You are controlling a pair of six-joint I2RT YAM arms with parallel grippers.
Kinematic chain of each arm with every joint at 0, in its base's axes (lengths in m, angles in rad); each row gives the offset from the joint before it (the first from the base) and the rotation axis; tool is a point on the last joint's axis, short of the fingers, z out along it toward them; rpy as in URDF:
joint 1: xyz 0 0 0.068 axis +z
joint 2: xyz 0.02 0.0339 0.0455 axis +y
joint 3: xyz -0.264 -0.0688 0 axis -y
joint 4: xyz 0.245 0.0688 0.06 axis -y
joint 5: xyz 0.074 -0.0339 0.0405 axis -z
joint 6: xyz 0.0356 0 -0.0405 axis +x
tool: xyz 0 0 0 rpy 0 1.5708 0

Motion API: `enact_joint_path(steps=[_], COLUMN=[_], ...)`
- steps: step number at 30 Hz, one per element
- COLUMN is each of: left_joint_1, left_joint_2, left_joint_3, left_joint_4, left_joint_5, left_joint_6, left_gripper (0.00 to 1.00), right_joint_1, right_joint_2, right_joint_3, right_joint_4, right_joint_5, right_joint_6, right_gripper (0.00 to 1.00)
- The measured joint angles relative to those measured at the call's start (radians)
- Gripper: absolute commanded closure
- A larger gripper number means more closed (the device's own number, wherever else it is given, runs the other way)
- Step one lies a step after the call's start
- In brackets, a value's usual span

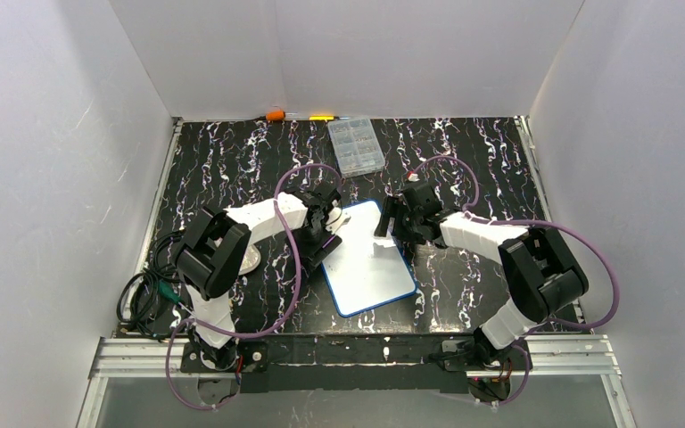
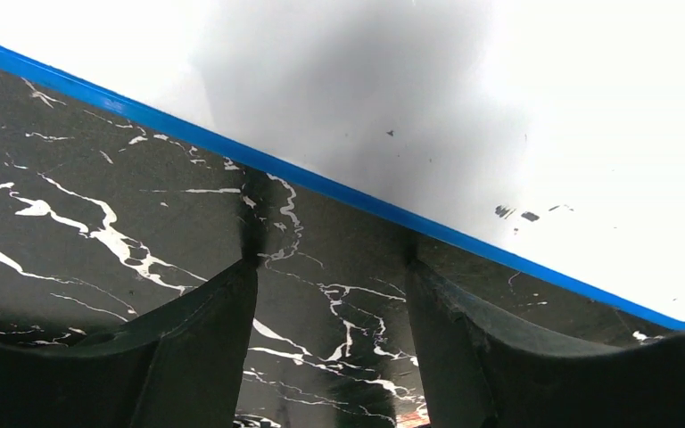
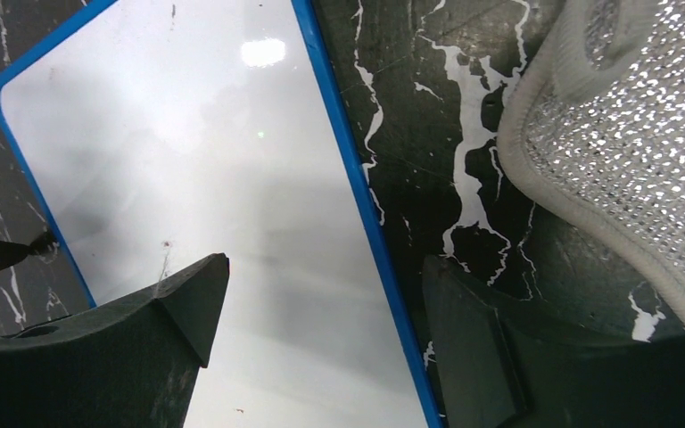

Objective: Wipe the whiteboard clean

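Observation:
The whiteboard (image 1: 367, 260), white with a thin blue rim, lies flat and slanted in the middle of the black marbled table. Its surface (image 3: 214, 160) looks nearly blank, with only a few small dark specks (image 2: 517, 212). My left gripper (image 1: 328, 228) sits at the board's far left edge. It is open, and its fingers (image 2: 205, 339) stand on bare table just short of the blue rim (image 2: 321, 183). My right gripper (image 1: 391, 219) is at the board's far right edge. It is also open and empty, straddling the rim (image 3: 366, 205) with one finger over the white surface.
A clear compartment box (image 1: 355, 145) lies behind the board, with an orange object (image 1: 275, 115) and a yellow one (image 1: 323, 117) at the back wall. A silver glittery pad with a white border (image 3: 624, 134) lies beside the board. A pale round thing (image 1: 251, 259) sits under the left arm.

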Motion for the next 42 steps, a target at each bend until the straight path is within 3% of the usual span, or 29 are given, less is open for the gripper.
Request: enact_joint_path(steps=[14, 42], left_joint_1=[0.000, -0.033], left_joint_2=[0.043, 0.186], left_joint_3=[0.043, 0.248], left_joint_4=[-0.011, -0.135], left_joint_5=[-0.002, 0.000], left_joint_6=[-0.075, -0.106], left_gripper=[0.46, 0.49], right_joint_1=[-0.010, -0.043], right_joint_2=[0.000, -0.227], right_joint_3=[-0.037, -0.124], right_joint_4=[0.110, -0.097], right_joint_5=[-0.109, -0.101], right_joint_6=[0.095, 0.146], right_gripper=[0.15, 0.17])
